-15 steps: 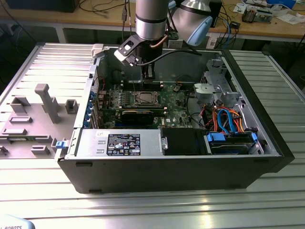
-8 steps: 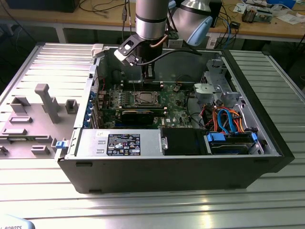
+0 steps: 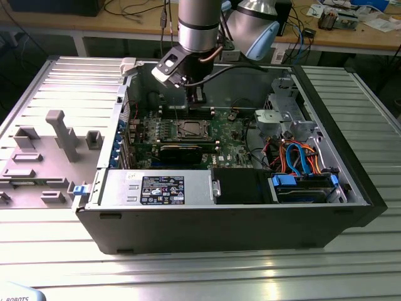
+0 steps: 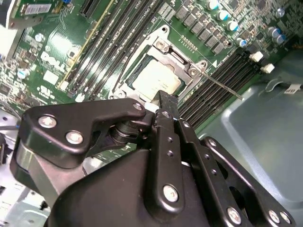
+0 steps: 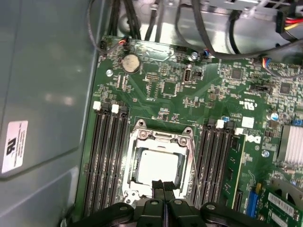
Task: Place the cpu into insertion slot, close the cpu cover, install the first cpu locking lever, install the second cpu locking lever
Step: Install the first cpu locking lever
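Grey ribbed metal forms the table (image 3: 56, 263), and an open black case (image 3: 250, 226) rests on it. In the exterior view the arm (image 3: 199, 25) comes down into the case close to its far wall. The gripper (image 3: 198, 105) hangs just over the green board (image 3: 232, 135), by the far edge of the insertion slot (image 3: 181, 130). The cpu (image 3: 191, 130) lies in that slot as a pale square. A long black card (image 3: 182, 150) lies just on the near side of the slot. Blue and orange cables (image 3: 301, 157) sit towards the exterior view's right.

In the second wrist view the black fingers (image 4: 165, 106) are pressed together with nothing between them. Their tips stand at one edge of the cpu, which sits flat in the slot. The cover (image 4: 138, 61) lies down around the cpu, whose silvery top shows through the cover's window. A thin lever (image 4: 220, 84) runs out from a corner of the slot across the memory slots (image 4: 213, 92). Whether the lever is latched I cannot tell.

In the first wrist view the fingers meet in a narrow seam over the rim of the cover's window and the edge of the cpu. Whether they touch the metal I cannot tell. The cover frames the chip on all sides. A lever shows as a fine wire along one side of the slot, between the cover and a bank of memory slots. A round battery (image 5: 130, 62) lies on the board, well apart from the slot.
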Robot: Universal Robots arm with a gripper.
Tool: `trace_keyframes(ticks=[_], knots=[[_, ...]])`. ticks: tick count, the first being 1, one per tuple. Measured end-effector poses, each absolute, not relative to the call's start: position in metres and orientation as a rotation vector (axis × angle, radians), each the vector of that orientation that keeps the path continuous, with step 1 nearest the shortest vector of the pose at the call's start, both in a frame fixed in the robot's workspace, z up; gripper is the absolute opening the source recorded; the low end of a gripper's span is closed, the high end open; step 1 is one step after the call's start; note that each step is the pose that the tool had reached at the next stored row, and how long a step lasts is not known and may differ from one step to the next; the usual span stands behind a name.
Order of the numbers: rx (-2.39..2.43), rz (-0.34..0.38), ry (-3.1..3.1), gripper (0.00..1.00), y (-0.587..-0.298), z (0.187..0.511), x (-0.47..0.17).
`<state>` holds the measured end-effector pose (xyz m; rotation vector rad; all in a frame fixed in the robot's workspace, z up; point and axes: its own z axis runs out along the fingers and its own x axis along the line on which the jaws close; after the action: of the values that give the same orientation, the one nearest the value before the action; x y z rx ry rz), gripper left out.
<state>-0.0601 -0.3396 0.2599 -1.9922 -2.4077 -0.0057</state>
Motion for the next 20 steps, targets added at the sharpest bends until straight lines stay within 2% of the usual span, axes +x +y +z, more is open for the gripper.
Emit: trace_keyframes(ticks=[6,20], knots=[[-1.832,-0.004,-2.532,0.11,-0.3396,0.2599,-0.0601],[-1.813,-0.004,-2.545,0.11,-0.3396,0.2598,-0.0601]])
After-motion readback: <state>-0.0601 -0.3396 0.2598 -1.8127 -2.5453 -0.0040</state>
